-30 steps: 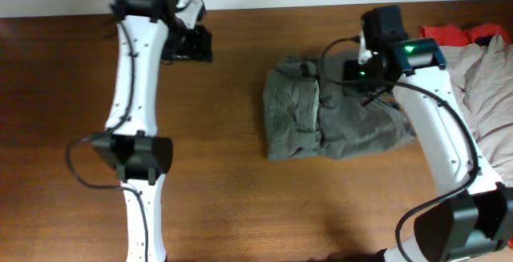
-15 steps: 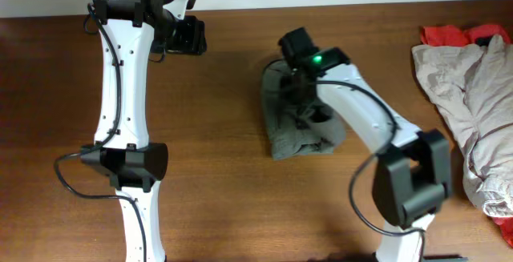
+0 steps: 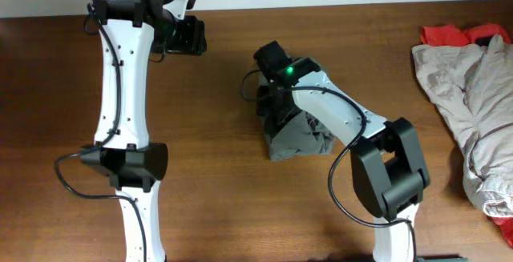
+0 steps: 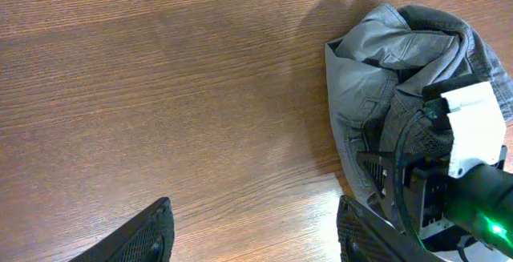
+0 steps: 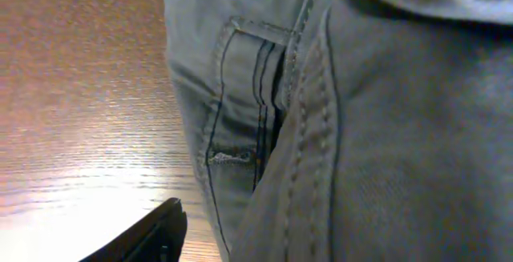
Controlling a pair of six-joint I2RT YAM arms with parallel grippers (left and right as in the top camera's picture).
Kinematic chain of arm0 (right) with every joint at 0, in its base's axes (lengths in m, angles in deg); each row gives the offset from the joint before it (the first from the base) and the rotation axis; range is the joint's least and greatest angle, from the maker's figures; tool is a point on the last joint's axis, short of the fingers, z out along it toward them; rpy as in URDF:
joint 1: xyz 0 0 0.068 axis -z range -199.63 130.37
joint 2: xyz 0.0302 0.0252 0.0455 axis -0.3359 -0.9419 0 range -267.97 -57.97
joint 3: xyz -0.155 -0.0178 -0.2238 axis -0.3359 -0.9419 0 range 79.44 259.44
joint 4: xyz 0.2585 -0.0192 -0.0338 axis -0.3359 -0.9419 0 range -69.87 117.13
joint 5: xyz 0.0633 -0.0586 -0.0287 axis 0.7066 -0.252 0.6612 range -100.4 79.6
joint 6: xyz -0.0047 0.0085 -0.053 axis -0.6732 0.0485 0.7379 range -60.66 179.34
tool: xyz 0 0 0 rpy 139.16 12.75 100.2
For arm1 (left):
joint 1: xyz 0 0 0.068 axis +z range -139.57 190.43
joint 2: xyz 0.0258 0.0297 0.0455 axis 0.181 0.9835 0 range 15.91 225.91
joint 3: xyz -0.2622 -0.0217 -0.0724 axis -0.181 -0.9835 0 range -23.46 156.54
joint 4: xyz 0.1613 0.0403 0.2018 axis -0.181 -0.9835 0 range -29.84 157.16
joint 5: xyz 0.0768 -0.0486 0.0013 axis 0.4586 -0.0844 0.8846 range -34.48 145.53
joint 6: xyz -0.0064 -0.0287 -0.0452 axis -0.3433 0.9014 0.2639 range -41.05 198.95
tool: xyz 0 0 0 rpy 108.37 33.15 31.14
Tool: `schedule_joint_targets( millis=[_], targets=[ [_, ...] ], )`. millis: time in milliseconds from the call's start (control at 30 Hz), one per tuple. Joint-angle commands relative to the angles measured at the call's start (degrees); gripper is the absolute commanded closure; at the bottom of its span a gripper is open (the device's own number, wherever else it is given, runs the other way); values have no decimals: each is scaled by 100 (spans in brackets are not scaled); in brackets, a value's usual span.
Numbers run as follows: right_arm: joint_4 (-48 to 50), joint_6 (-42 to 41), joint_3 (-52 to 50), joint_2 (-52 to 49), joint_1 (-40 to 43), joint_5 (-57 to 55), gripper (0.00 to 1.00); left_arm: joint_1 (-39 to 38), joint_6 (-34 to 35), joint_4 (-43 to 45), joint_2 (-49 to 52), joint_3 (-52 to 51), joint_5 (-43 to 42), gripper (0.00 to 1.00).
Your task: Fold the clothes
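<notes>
While shorts [image 3: 300, 143] lie bunched, creased, thick-stitched cotton

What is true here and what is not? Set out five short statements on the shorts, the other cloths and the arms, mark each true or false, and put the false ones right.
1. The shorts lie spread flat with both legs open. False: they sit in a bunched, folded heap.
2. The left gripper is open over bare table, holding nothing. True.
3. The red cloth lies under the shorts. False: it lies at the table's right end beside the pale beige garment, apart from the shorts.
4. The right arm reaches over the shorts. True.
5. The pale beige garment lies apart from the shorts. True.
</notes>
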Motion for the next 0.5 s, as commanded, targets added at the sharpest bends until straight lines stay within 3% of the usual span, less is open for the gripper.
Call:
schedule_joint_targets(
  millis=[0, 467],
  targets=[
    [96, 44, 125, 363, -85, 254, 39, 0, -50, -7, -37, 37, -11, 35],
    [-13, 15, 122, 931, -168, -15, 37, 11, -48, 70, -37, 37, 42, 36]
  ],
)
